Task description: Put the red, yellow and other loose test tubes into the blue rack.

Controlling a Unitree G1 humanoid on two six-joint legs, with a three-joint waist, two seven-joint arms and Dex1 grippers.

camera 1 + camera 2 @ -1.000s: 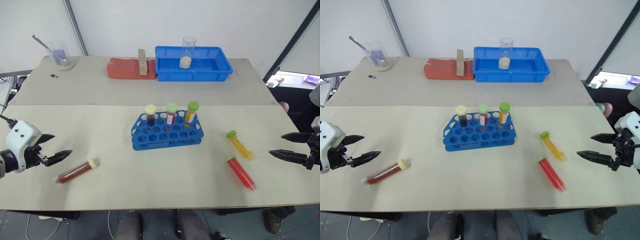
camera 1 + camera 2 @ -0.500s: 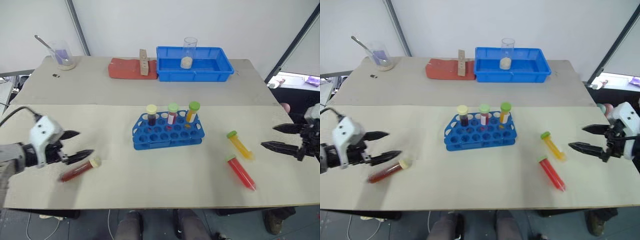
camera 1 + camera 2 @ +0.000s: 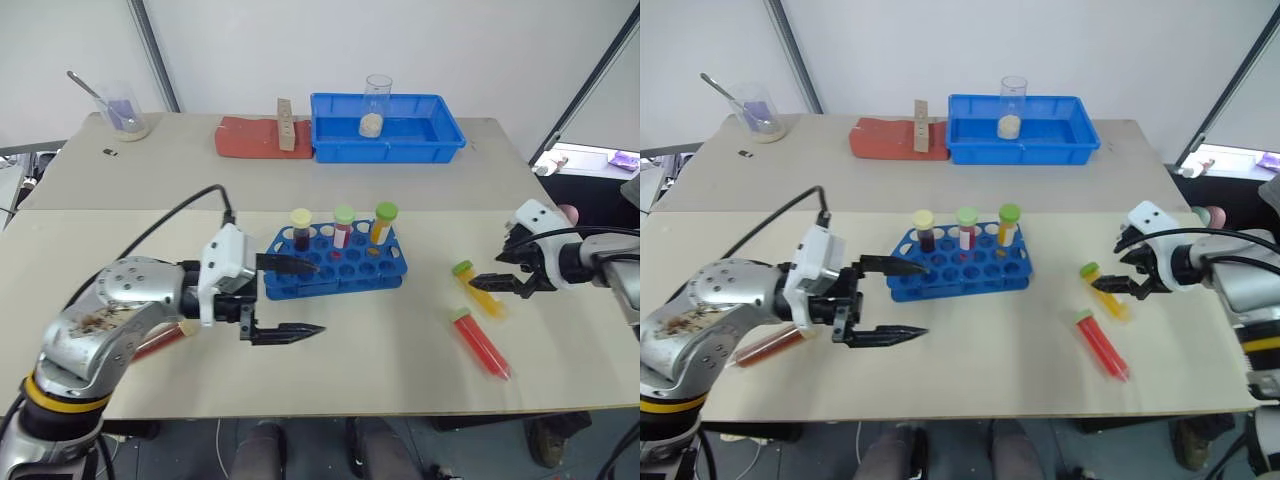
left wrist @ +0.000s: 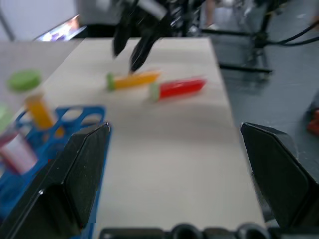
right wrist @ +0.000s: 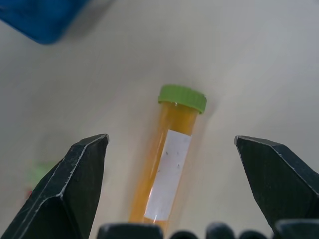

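The blue rack stands mid-table with three capped tubes upright in its back row. My left gripper hovers open at the rack's front left corner, holding nothing. Behind that arm, partly hidden, lies the dark red tube. To the right of the rack lie the yellow-orange tube with its green cap and, nearer the table's front edge, the bright red tube. My right gripper is open just above the yellow-orange tube, one finger on each side and not touching it.
At the back stand a larger blue tray holding a glass beaker, a red slab with a wooden block, and a glass cup with a spoon. The table's front edge runs close below the red tube.
My left arm swung right, from beside the dark red tube to the front of the rack. My right gripper came in leftward and down over the yellow-orange tube. Both stayed open.
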